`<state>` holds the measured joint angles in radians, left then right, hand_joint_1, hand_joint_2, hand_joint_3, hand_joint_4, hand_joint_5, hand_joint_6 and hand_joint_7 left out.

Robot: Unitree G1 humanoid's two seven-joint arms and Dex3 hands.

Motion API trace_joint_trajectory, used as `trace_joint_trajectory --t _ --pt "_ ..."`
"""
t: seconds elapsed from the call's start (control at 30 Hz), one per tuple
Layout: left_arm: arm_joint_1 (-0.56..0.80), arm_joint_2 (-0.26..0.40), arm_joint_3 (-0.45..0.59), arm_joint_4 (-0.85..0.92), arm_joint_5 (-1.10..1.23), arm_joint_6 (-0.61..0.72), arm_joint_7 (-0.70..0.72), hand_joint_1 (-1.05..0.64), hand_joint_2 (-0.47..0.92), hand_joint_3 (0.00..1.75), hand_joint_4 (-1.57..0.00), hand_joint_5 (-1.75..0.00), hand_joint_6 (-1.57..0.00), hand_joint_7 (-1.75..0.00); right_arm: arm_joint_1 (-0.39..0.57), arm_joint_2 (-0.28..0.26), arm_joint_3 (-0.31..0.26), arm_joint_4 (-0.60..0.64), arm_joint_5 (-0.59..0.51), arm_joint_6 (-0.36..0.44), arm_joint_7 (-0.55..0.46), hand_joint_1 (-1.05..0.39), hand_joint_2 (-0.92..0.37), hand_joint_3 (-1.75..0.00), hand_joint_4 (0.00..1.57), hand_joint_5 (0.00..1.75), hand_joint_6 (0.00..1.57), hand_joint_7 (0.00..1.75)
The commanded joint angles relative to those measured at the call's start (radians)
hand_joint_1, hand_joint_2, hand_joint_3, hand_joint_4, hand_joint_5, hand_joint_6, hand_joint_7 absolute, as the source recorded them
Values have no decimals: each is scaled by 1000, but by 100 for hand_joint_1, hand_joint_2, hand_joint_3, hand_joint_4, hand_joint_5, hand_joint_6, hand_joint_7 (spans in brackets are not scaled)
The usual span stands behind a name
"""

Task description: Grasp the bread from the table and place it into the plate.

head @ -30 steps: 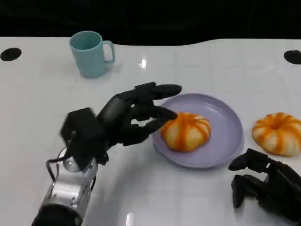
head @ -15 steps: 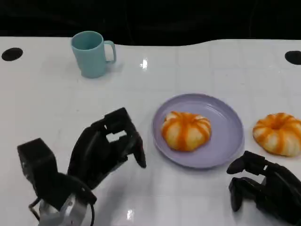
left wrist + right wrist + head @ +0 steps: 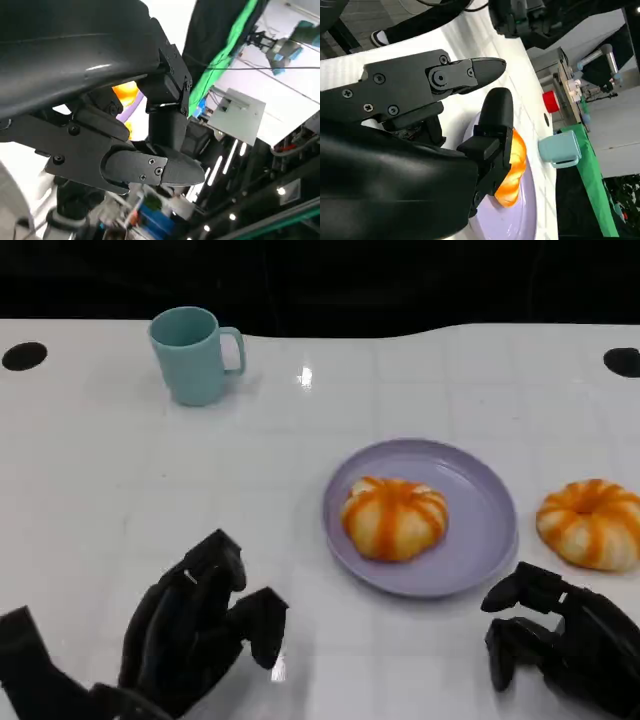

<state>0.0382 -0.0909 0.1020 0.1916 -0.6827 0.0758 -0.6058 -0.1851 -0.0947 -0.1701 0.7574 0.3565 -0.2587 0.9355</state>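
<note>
Bread (image 3: pixel 394 517) lies in plate (image 3: pixel 480 540), w/ second bread (image 3: pixel 590 522) on table (image 3: pixel 300 460) just beside plate. Left hand (image 3: pixel 195 630) and right hand (image 3: pixel 560 640): fingers curled, empty, apart from both.
</note>
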Motion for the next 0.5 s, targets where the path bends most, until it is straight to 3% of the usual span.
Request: trace_joint_trajectory --t 0.03,0.5 --pt "33 -4 25 -29 -19 14 -16 -71 92 13 -114 -175 -95 -170 13 -4 -6 17 9 -16 18 -55 -92 -18 71 169 69 134" --pt "62 -14 81 19 -9 -18 -86 -75 92 23 -117 -175 -92 -174 -6 -7 -19 50 9 -56 19 -56 -92 -16 70 168 69 133"
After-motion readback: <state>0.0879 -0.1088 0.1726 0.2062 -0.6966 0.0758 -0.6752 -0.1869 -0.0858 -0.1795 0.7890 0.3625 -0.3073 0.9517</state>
